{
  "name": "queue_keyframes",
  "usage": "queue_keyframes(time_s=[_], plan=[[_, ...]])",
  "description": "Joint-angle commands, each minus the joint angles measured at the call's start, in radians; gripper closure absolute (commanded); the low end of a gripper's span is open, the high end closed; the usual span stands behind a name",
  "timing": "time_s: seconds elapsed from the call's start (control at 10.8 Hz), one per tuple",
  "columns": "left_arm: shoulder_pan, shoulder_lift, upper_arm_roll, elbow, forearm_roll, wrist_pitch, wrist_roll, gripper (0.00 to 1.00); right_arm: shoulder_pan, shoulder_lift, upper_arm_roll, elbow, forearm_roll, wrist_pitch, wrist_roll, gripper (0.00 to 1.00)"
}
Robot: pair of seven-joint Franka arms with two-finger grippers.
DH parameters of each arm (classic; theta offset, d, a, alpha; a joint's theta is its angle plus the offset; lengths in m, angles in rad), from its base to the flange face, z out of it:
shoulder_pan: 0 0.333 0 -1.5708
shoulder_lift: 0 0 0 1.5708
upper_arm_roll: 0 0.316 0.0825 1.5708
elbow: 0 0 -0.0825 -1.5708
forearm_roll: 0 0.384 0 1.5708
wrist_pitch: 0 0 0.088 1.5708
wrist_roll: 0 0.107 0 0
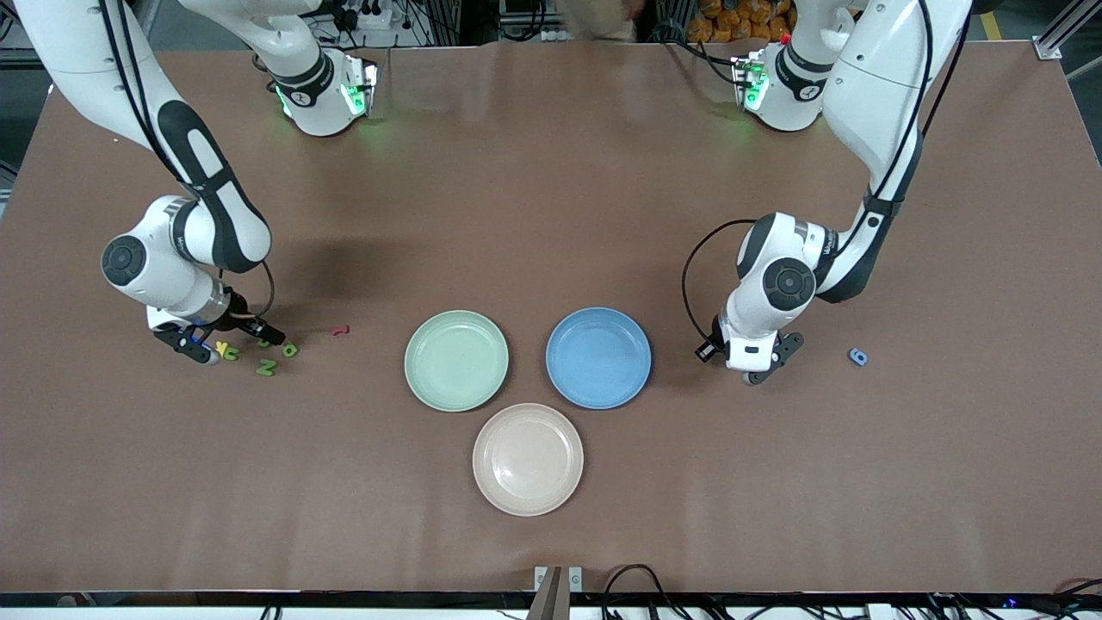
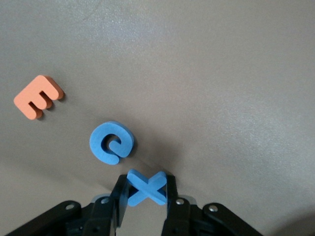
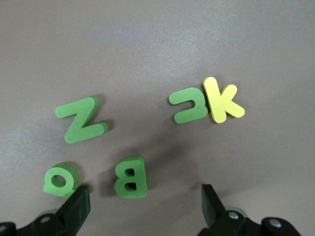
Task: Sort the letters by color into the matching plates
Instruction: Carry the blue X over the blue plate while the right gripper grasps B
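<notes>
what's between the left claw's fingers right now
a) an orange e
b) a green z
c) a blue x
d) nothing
c: in the left wrist view the left claw has its fingers closed against both sides of the blue X, while the orange E lies loose on the table.
</notes>
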Motion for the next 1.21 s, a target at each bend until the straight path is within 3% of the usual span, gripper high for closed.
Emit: queue_keyframes(time_s=[0.0,0.46,1.12], plan=[[-0.003,0.008,0.006,0.0,0.028,0.009,-0.017,1.0,0.007,0.0,-0.002,-0.026,0.011,0.038,-0.001,0.04],[-0.015,-0.023,0.006,0.007,0.028,0.001,-0.017,1.0,0.01,0.012,-0.002,-0.026,0.011,0.049,-0.003,0.39],[-0.061,-0.072,0.0,0.034,0.029,-0.025,-0.017,1.0,0.017,0.02,-0.002,-0.024,0.016,0.061,0.002,0.58]])
